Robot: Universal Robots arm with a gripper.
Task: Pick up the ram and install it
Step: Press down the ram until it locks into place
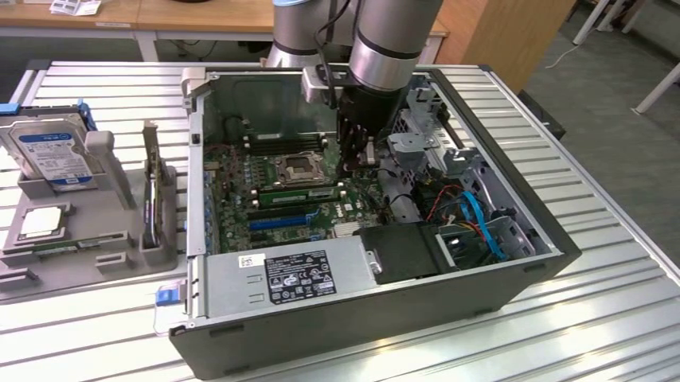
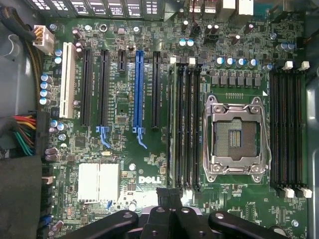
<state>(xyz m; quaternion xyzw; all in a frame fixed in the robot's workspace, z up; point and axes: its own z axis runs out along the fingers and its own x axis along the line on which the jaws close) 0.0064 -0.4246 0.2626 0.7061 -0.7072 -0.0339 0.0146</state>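
Wrist view puts the gripper [image 2: 169, 199] closest, its fingers clenched together with nothing between them, poised at the end of the memory slots [image 2: 185, 129] beside the CPU socket [image 2: 235, 134]. In the exterior view, the ram [image 1: 301, 192] lies along this slot bank inside the computer case [image 1: 425, 310], just beside the fingertips. It seems to sit in a slot, but I cannot say if it is fully seated. To do this step well, I judge the closed fingers must push straight down on the stick's top edge, without tilt, until the white latches [image 2: 182, 60] close at both ends.
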